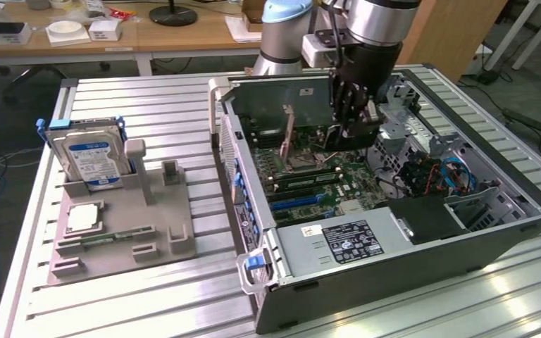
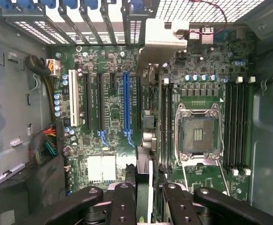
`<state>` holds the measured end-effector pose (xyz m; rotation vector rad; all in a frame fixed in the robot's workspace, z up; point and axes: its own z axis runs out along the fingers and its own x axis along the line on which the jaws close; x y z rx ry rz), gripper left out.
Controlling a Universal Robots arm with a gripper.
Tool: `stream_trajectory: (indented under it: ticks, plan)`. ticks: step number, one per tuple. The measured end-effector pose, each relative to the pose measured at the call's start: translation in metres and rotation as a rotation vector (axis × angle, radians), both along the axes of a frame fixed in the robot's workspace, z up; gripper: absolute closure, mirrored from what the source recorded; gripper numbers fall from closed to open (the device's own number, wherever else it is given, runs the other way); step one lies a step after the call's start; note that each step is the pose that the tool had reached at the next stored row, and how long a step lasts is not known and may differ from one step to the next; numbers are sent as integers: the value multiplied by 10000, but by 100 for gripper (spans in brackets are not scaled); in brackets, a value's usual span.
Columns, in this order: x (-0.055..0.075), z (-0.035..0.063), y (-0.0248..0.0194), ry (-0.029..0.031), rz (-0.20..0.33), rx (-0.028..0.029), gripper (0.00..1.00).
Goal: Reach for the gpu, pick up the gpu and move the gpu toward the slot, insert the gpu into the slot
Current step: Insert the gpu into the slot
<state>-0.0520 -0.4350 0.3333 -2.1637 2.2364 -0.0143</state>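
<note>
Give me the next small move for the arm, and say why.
Probably a short sideways shift of the gpu toward the slot, away from the processor socket, before any lowering. The end effector grips the card edge-on above the motherboard, and in the wrist view its edge appears beside the blue slot, not over it.

The Universal Robots arm (image 1: pixel 376 32) hung steeply from above, its silver wrist section nearly vertical over the open computer case (image 1: pixel 393 282), close to the case's far wall in the exterior view. The black gripper (image 1: pixel 353 134) pointed straight down. Its linked fingers (image 2: pixel 123 206) were partly closed, clamping the gpu (image 2: pixel 144 166) edge-on between them.
</note>
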Motion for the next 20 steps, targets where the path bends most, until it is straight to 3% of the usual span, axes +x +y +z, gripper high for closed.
stream_trajectory:
  ticks: [4, 13, 20]
  plan:
    - [-2, -30, -1, 0, 427, -2, 73]
    - [-150, -94, -4, 1, 442, -2, 73]
    - [-167, -116, -131, 1, 440, -2, 73]
